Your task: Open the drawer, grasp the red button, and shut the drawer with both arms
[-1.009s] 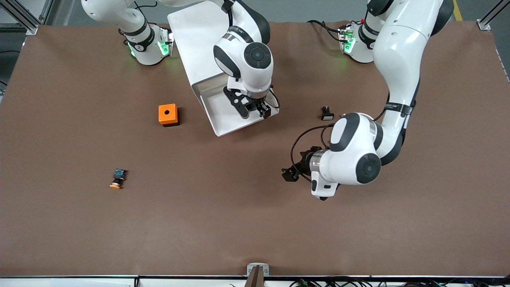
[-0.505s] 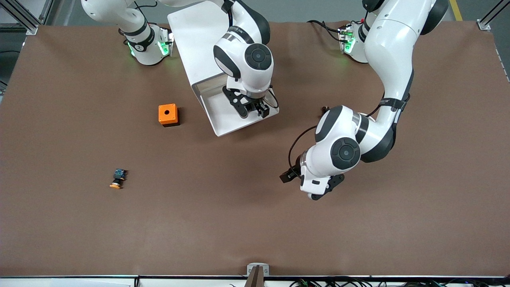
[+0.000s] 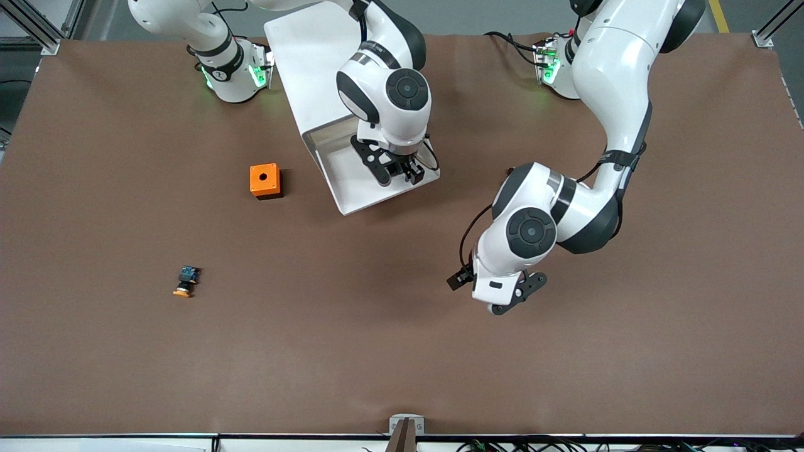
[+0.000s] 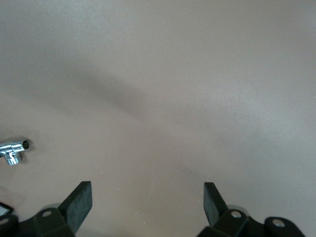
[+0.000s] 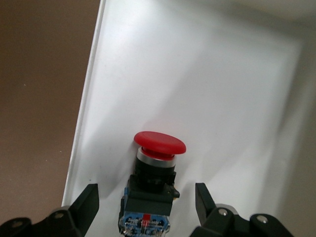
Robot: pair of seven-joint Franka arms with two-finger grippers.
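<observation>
The drawer (image 3: 344, 199) stands pulled out of the white cabinet (image 3: 308, 56), its white tray (image 5: 197, 74) showing. The button (image 5: 154, 170) lies in the tray, with a red cap, a black body and a blue rear. My right gripper (image 3: 399, 174) is down in the tray. In the right wrist view the right gripper (image 5: 146, 193) is open, one finger on each side of the button's body with a gap on both sides. In the front view the button is hidden under that hand. My left gripper (image 3: 502, 300) hangs open over bare table nearer the front camera; in the left wrist view the left gripper (image 4: 146, 190) holds nothing.
An orange cube with a hole (image 3: 264, 180) sits beside the drawer toward the right arm's end. A button with an orange cap (image 3: 186, 280) lies nearer the front camera. A chrome fitting (image 4: 14, 149) shows in the left wrist view.
The left arm's wrist has turned a little and points down at the table, and its forearm now covers a small black part. The right gripper's fingers have drawn slightly closer around the button.
</observation>
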